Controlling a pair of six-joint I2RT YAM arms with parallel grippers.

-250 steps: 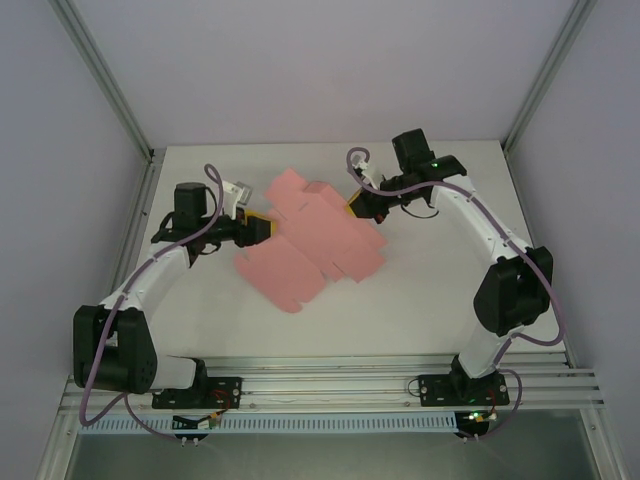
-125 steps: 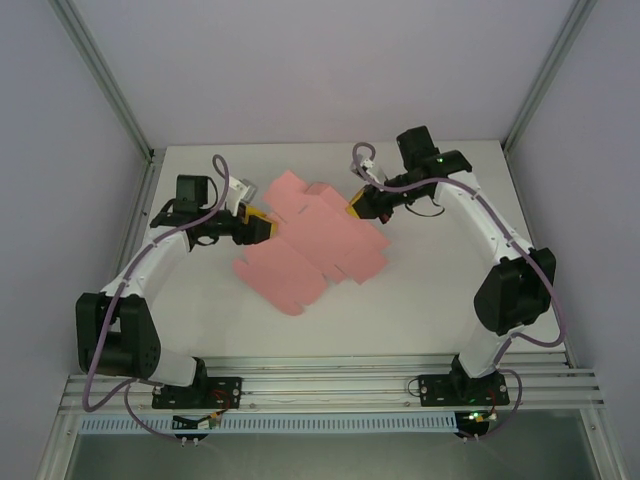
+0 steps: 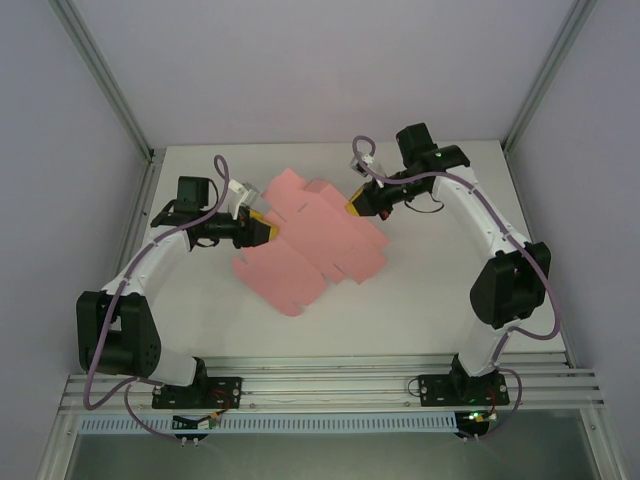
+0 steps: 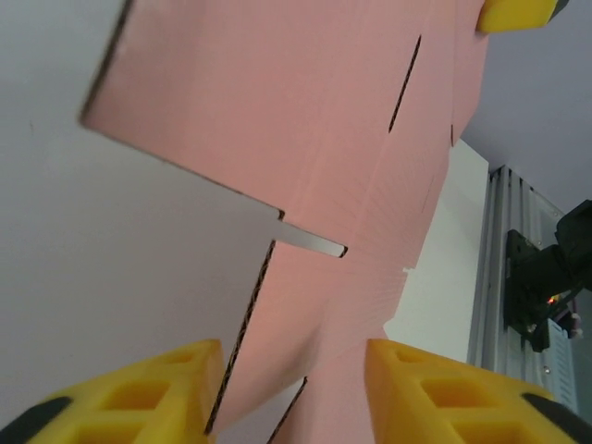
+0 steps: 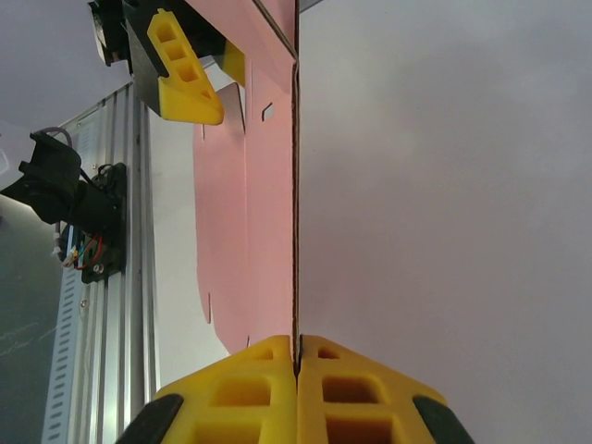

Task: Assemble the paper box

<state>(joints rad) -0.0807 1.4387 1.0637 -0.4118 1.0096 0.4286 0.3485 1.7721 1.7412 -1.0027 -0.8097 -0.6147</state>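
White matte tabletop (image 3: 430,300), enclosed by pale lilac walls (image 3: 300,70) and aluminium posts (image 3: 100,75). My right gripper (image 5: 297,370) has its yellow, cell-moulded fingers pressed together on a cut edge of the paper box (image 3: 310,245), pinching the sheet at its far right flap. My left gripper (image 4: 287,398) stands parted, one finger on either side of the sheet's left edge, not closed on it. I see the box as a flat die-cut sheet of plain pink card with narrow slits, notched flaps and dark cut edges. It is held up aslant above mid-table, between the two grippers.
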